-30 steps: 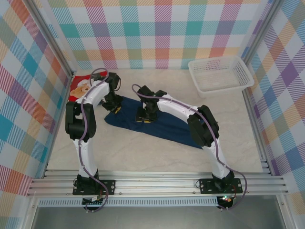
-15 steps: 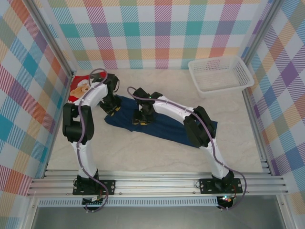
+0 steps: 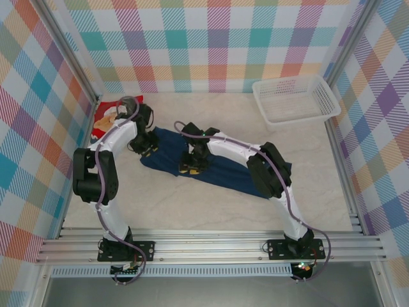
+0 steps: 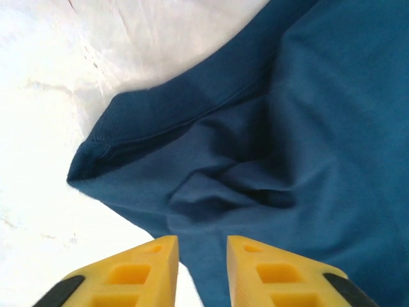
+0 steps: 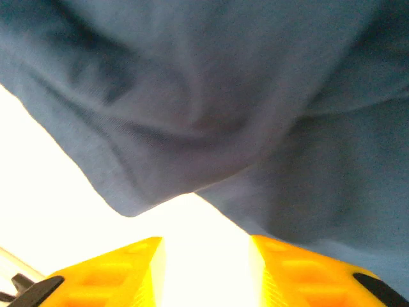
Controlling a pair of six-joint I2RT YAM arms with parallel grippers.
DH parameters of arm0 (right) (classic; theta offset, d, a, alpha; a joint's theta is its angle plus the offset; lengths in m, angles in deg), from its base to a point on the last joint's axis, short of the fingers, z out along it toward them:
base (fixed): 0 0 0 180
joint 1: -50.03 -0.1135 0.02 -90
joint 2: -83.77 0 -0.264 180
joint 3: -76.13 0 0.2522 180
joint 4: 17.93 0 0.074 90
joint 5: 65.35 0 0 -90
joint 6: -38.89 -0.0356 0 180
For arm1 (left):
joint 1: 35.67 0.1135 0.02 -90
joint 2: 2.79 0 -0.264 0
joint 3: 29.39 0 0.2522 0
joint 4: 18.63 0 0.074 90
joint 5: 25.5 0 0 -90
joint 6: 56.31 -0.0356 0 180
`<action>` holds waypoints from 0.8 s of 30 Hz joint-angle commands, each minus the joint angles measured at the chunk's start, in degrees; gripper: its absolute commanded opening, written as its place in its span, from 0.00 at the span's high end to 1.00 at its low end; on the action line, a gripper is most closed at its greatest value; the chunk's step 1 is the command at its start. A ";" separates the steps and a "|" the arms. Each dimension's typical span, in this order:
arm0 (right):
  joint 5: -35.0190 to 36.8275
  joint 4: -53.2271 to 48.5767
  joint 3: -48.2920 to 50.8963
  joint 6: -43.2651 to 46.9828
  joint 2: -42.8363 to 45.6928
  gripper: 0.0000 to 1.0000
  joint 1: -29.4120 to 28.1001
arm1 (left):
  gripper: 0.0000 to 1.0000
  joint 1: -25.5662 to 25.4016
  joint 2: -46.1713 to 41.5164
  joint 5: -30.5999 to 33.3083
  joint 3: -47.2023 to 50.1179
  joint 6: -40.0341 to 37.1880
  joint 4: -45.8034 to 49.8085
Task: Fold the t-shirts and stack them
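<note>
1. Top external view: a pale worktop (image 3: 192,211) stands inside checked walls.
   - The navy t-shirt (image 3: 223,169) lies spread in a slanting band across the middle of the worktop, from left of centre toward the right edge.
   - The red t-shirt (image 3: 102,118), with a teddy-bear picture, lies in the far left corner, partly hidden by the left arm (image 3: 112,141).
   - A white mesh basket (image 3: 294,102) sits in the far right corner, well apart from both shirts.
   - The left arm's jaws are down at the navy t-shirt's far left end.
   - The right arm (image 3: 236,150) reaches across the shirt, and its jaws are down at the shirt's near edge, left of centre.
2. Left wrist view: two yellow fingers (image 4: 153,268) rise from the bottom edge.
   - The left jaws stand slightly apart, with a narrow gap and nothing pinched between them.
   - The navy t-shirt (image 4: 307,128) lies just ahead of the tips, with a small rumpled fold there.
   - A hemmed edge of the shirt runs up toward the right.
   - Bare worktop (image 4: 51,96) shows on the left.
3. Right wrist view: two yellow fingers (image 5: 108,275) rise from the bottom edge.
   - The right jaws are spread, with bright worktop (image 5: 64,211) between them and no cloth in the gap.
   - The navy t-shirt (image 5: 255,96), blurred and creased, covers the upper part.
   - Its edge dips to a point just beyond the gap.
</note>
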 commanded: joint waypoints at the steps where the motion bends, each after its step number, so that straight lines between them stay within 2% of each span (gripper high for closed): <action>1: -2.87 1.69 -0.06 -1.92 0.37 0.62 -2.02 | 0.69 2.83 -3.21 -4.94 5.95 -3.53 -8.57; 5: -2.19 1.58 -2.85 -4.54 -1.94 0.63 -2.06 | 0.67 3.57 -2.35 -7.57 8.43 -5.54 -12.66; 9: -0.57 -1.44 -6.09 -7.96 -5.12 0.66 -1.83 | 0.67 3.74 -1.74 -5.60 9.25 -6.41 -14.08; 13: 1.62 -0.72 -6.37 -9.94 -5.30 0.66 -1.09 | 0.67 3.78 -3.35 -6.79 9.83 -6.36 -16.81; 17: 1.50 -3.79 -9.52 -10.58 -7.89 0.67 -0.79 | 0.67 3.86 -3.68 -7.43 8.67 -6.29 -15.11; 21: 2.14 -3.35 -10.21 -10.77 -7.73 0.68 -0.73 | 0.74 3.83 -4.96 -6.21 8.72 -5.14 -13.70; 24: 3.06 -3.83 -10.79 -10.34 -7.36 0.76 -0.61 | 0.77 3.86 -5.29 -5.16 8.50 -4.18 -12.97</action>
